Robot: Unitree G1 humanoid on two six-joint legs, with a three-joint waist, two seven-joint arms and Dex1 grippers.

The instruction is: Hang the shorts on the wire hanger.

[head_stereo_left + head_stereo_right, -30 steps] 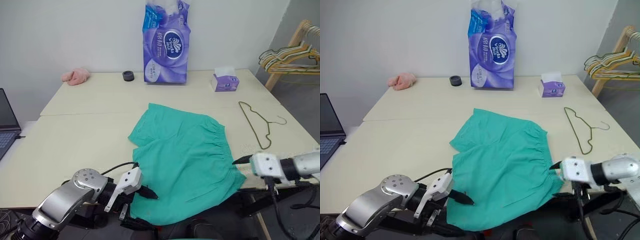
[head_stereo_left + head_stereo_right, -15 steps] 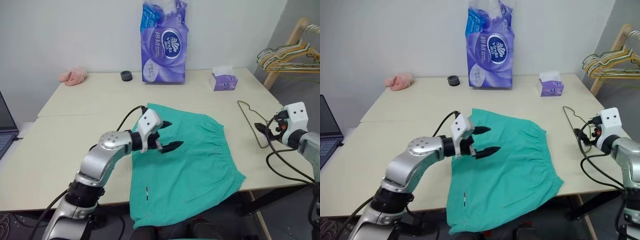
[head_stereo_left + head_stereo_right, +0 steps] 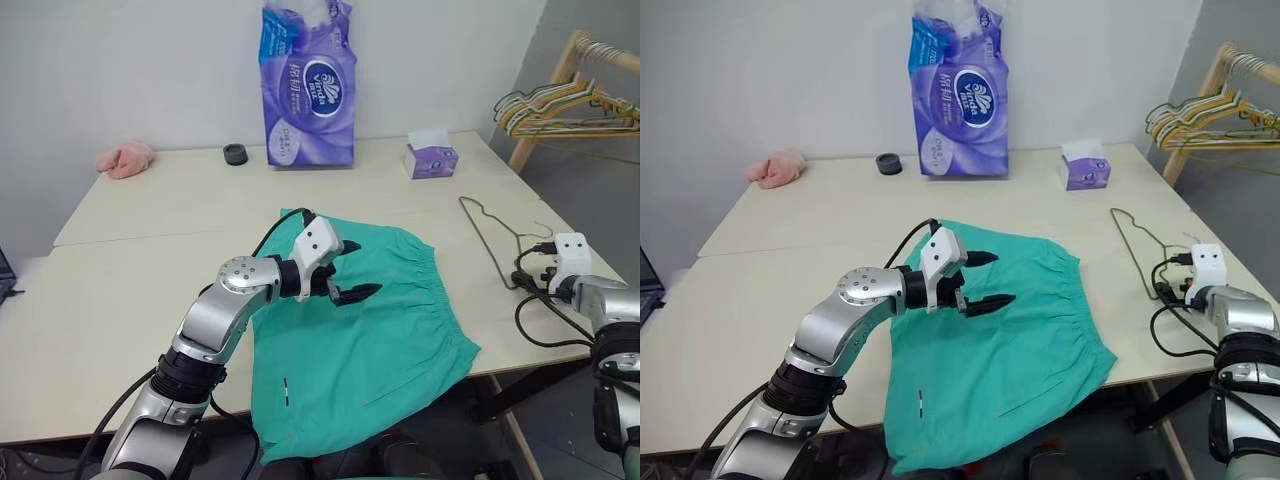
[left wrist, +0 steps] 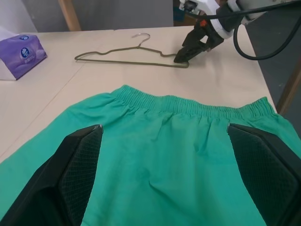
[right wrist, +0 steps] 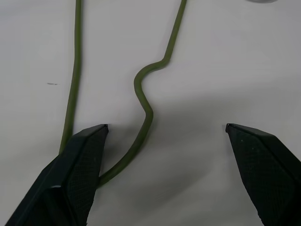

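You are at the reach for the hanger, nothing picked up yet. It lies flat on the bench, beside the waistband of the shorts, which are spread flat with the near leg hanging partly over the near edge. Your right gripper is spread, empty, poised at the hanger's near corner, one finger beside the wire. Your left gripper hovers spread over the shorts. Next, I judge: lower the right and pinch that thin wire squarely.

left gripper spread wide, right gripper spread
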